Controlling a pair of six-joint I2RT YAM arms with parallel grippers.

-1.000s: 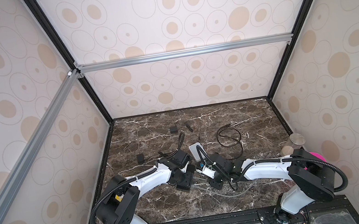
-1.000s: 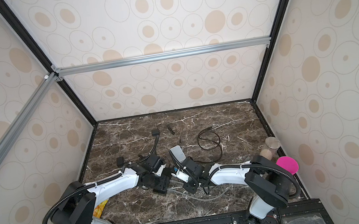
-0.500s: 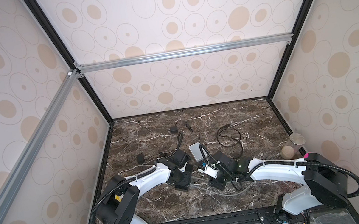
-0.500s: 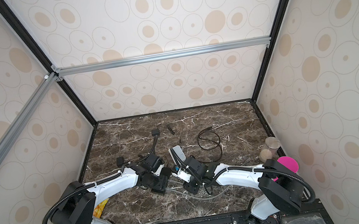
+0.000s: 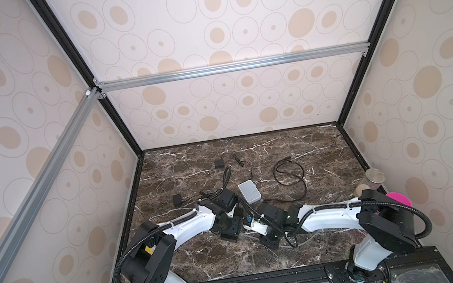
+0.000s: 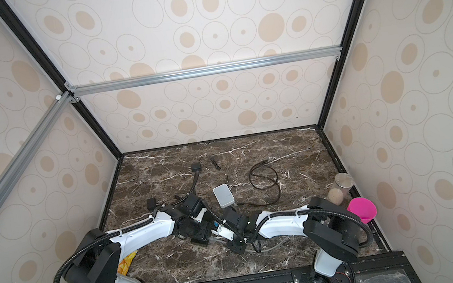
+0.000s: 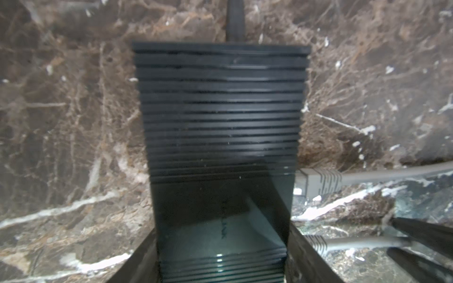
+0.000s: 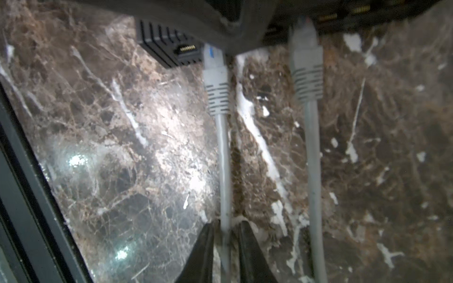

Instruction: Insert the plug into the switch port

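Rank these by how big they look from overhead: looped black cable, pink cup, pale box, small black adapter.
In a top view:
1. looped black cable, counting its whole loop.
2-3. pink cup and pale box look alike; the cup is nearer the camera, so unranked.
4. small black adapter.

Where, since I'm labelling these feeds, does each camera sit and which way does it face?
Top views: stereo pair high above the front edge, looking down at the marble table; left arm and right arm show.
Left wrist: on the left arm, looking along the left gripper at the switch it clamps; both fingers show.
Right wrist: on the right arm, looking along the right gripper and grey cable to the Ethernet plug at the switch; fingertips show.
Shared: both wrist views show the switch and grey plugs.
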